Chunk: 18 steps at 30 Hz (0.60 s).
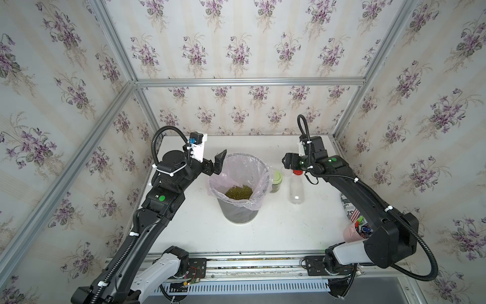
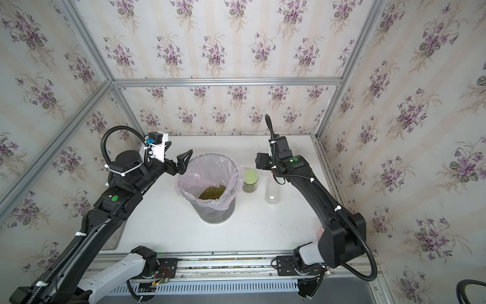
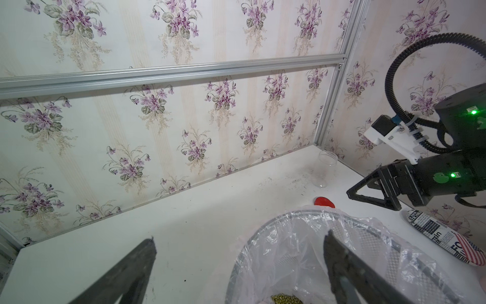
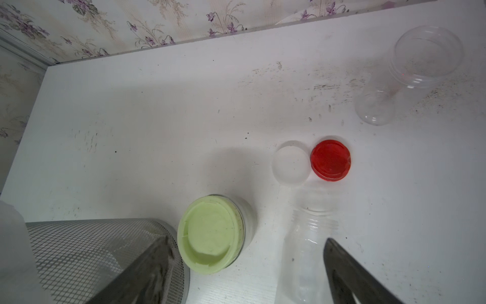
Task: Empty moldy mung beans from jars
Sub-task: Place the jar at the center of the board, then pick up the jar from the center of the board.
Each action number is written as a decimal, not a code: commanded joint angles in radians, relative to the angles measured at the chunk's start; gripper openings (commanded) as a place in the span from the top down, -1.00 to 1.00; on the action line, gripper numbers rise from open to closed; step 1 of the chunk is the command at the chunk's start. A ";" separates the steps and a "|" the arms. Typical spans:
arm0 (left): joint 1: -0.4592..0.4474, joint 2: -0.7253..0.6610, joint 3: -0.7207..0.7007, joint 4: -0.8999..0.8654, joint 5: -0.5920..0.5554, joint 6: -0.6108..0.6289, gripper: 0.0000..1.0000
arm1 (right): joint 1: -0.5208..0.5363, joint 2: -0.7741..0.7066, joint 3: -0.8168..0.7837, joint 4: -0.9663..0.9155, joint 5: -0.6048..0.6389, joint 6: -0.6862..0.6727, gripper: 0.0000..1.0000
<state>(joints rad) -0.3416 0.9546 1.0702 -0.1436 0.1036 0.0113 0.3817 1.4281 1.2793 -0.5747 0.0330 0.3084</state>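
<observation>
Mung beans (image 1: 238,191) lie heaped at the bottom of the grey mesh bin (image 1: 238,213) with its pink liner. Right of the bin stands a jar with a pale green lid (image 4: 210,234), closed, beans showing through its wall (image 2: 249,187). An empty clear jar (image 4: 307,250) lies beside it, uncapped. A second empty jar (image 4: 410,73) is farther back. A red lid (image 4: 330,160) and a white lid (image 4: 290,162) lie loose on the table. My right gripper (image 4: 246,238) hovers open above the green-lidded jar and the empty one, holding nothing. My left gripper (image 3: 239,235) is open over the bin's left rim.
A printed black-and-white can (image 1: 348,208) and a pink cup of pens (image 1: 353,233) sit at the table's right edge under my right arm. Papered walls close in the back and both sides. The white table (image 1: 276,226) carries dark scuffs near the back.
</observation>
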 commanded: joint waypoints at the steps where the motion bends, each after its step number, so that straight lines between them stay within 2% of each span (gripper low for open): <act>1: 0.002 -0.003 -0.004 0.024 -0.034 0.004 -0.99 | 0.039 0.011 0.009 -0.032 0.058 -0.033 -0.77; 10: 0.007 0.009 -0.003 0.023 -0.033 -0.004 -0.99 | 0.130 0.032 -0.044 0.004 0.076 -0.061 -0.81; 18: 0.008 0.010 -0.003 0.023 -0.036 -0.004 -0.99 | 0.134 0.093 -0.047 0.050 -0.017 -0.060 -0.94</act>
<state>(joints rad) -0.3359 0.9627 1.0695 -0.1436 0.0742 0.0109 0.5133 1.5005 1.2217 -0.5552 0.0589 0.2546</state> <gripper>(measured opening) 0.996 0.969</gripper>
